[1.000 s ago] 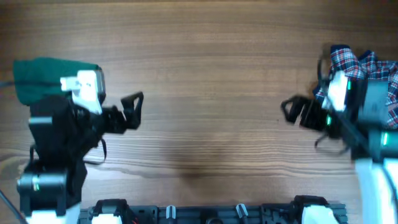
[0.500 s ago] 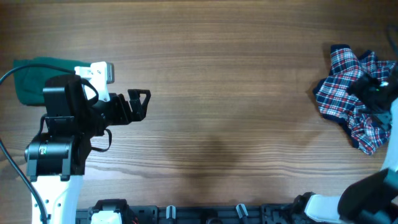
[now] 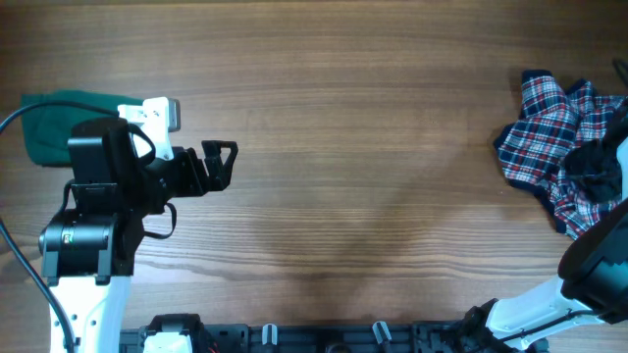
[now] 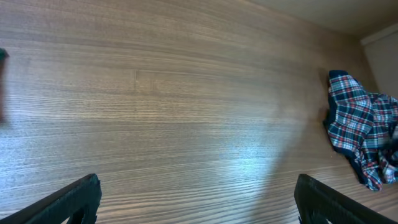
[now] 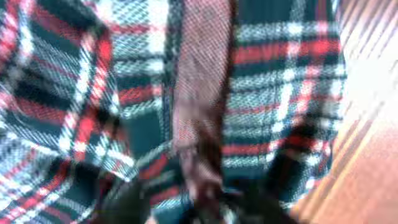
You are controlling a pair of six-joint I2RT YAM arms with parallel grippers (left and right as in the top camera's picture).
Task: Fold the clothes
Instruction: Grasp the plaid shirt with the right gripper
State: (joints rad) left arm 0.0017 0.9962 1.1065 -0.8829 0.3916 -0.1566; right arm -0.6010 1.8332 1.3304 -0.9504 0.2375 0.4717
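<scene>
The clothes I can see are a crumpled red, navy and white plaid garment (image 3: 545, 137) at the table's far right, which also shows in the left wrist view (image 4: 360, 124). My right gripper (image 3: 594, 167) is down on its right part. In the right wrist view the plaid (image 5: 280, 81) fills most of the frame. A raised fold runs between my right gripper's (image 5: 199, 205) blurred dark fingers. The jaws are partly closed round the fold, and blur hides whether they pinch it. My left gripper (image 3: 221, 165) hangs open over bare wood at the left, its fingertips (image 4: 74, 196) wide apart.
A dark green folded cloth (image 3: 49, 123) lies at the far left, partly under the left arm. The wooden table (image 3: 373, 118) stretches between the two arms. A black rail with clips (image 3: 324, 338) runs along the front edge.
The right arm swung further right to the right edge and came down onto the plaid garment, jaws narrowing round a fold. The left arm shifted slightly early on, then stayed still.
</scene>
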